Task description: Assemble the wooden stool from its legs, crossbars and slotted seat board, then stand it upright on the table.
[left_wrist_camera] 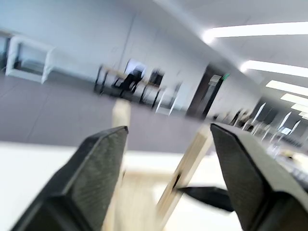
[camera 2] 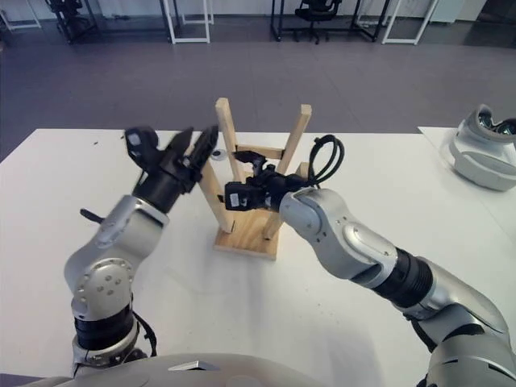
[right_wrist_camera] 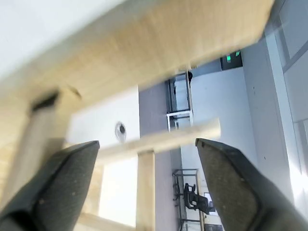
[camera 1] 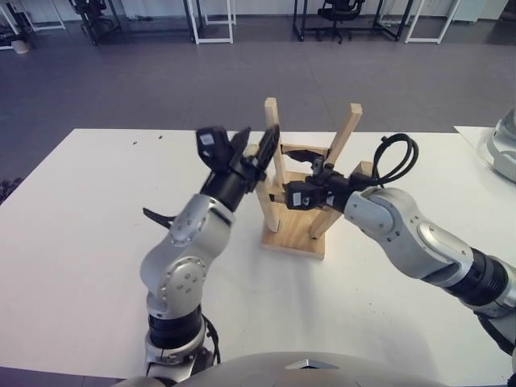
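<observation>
The stool (camera 1: pixel 294 232) sat upside down near the middle of the white table (camera 1: pixel 81 242), its seat board flat on the top and its legs (camera 1: pixel 347 133) pointing up. The left gripper (camera 1: pixel 260 135) hung beside the left-hand legs with its fingers spread wide, holding nothing. The right gripper (camera 1: pixel 316 169) was in among the legs from the right, fingers also parted, and I couldn't tell whether they touched the wood. A white headset (camera 2: pixel 484 149) lay off to the right.
</observation>
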